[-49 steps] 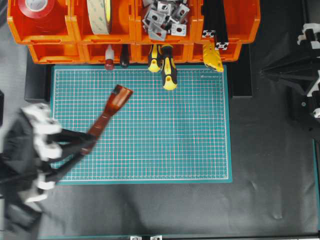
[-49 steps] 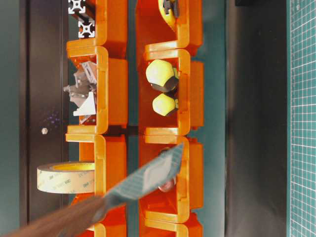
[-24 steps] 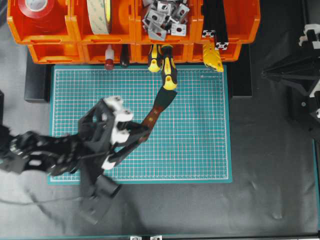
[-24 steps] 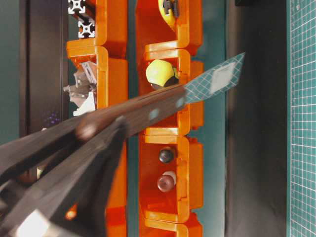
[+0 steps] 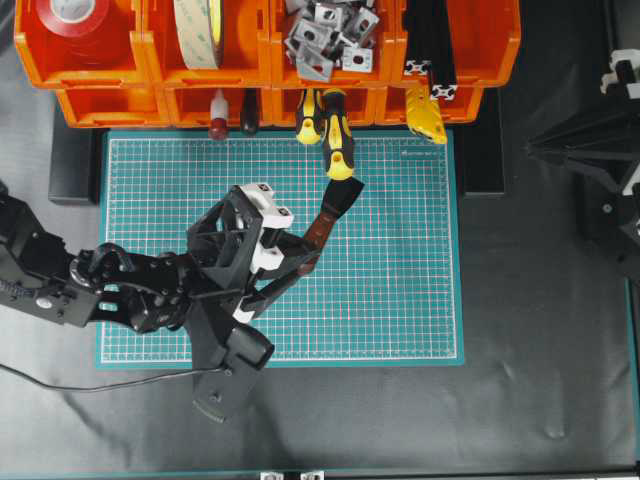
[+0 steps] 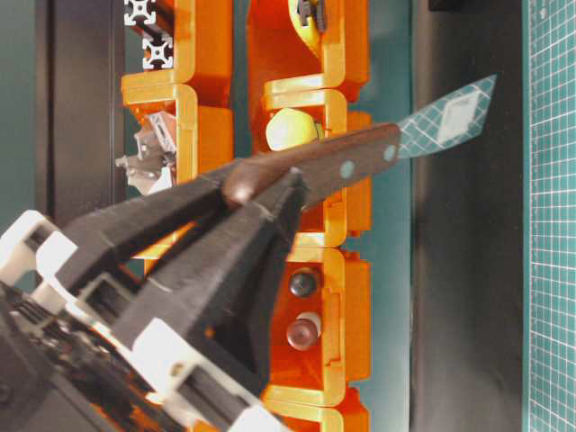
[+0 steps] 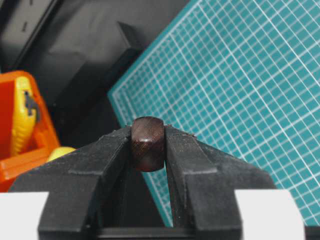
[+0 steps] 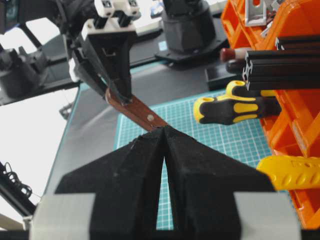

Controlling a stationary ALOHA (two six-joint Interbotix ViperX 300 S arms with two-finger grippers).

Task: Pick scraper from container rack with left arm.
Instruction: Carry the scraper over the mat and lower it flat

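My left gripper [image 5: 303, 257] is shut on the end of the scraper's reddish-brown wooden handle [image 7: 147, 144], which sits pinched between both black fingers [image 7: 107, 152]. The scraper [image 5: 325, 220] hangs above the green mat, its flat blade [image 6: 450, 121] pointing toward the orange container rack [image 5: 480, 50] and ending close to a yellow-and-black screwdriver. The right wrist view shows the handle [image 8: 137, 111] slanting down from the left gripper [image 8: 119, 95]. My right gripper [image 8: 164, 130] is shut with nothing in it, off the mat at the right.
Two yellow-and-black screwdrivers [image 5: 337, 140] stick out of the rack's front row over the green cutting mat [image 5: 400, 290]. The bins hold tape rolls [image 5: 198, 30], metal brackets [image 5: 325, 35] and black profiles [image 5: 430, 50]. The right arm [image 5: 600, 160] stands at the right edge.
The left arm has swung from the mat's left edge to its middle, carrying the scraper. The blade now points steeply toward the rack, near the screwdrivers. The right arm stayed put.
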